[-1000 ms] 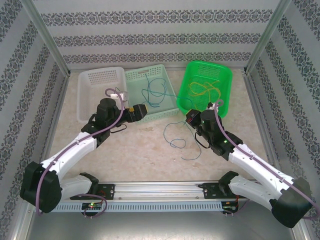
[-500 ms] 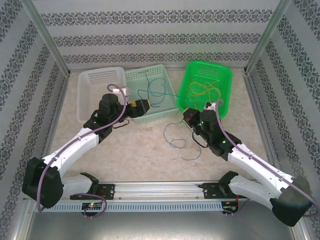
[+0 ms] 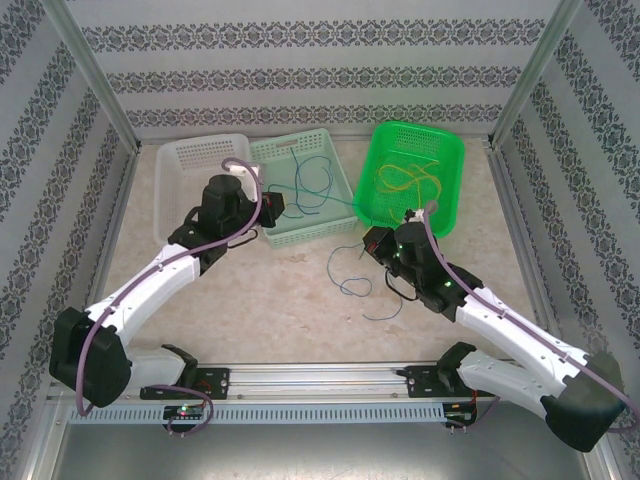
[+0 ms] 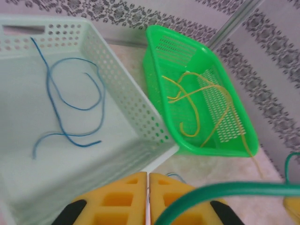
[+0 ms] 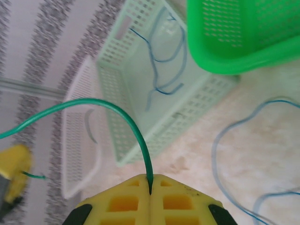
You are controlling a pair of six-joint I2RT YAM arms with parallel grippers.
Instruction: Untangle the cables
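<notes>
Your pale mint basket (image 4: 136, 112) takes up the left of the left wrist view and holds one blue cable (image 4: 100, 91), loosely looped on its floor. To its right, the green basket (image 4: 157, 89) holds the yellow cables (image 4: 192, 108). One yellow strand trails over its lower right rim. In the overhead view the white basket (image 3: 200, 150) sits at upper left. A loose blue cable (image 5: 234, 123) lies on the table (image 3: 290, 300) below the green basket.

Your right gripper (image 5: 150, 178) is clamped on the green cable (image 5: 117, 108), which arcs up and leftward from the pads. Your left gripper (image 4: 148, 176) has its pads pressed together, and the same cable leads out from beside their seam.

Compared with a second ago, the left gripper has gone from wide to closed. It has also moved up the overhead frame, onto the near left corner of the mint basket. The right gripper has barely moved, with its pads still together. The baskets and their contents have not shifted.

From overhead the wrist covers the left fingers, but the green cable shows as a thin line. In the right wrist view that cable runs off the left edge. A dark curve inside the white basket is too blurred to identify.
</notes>
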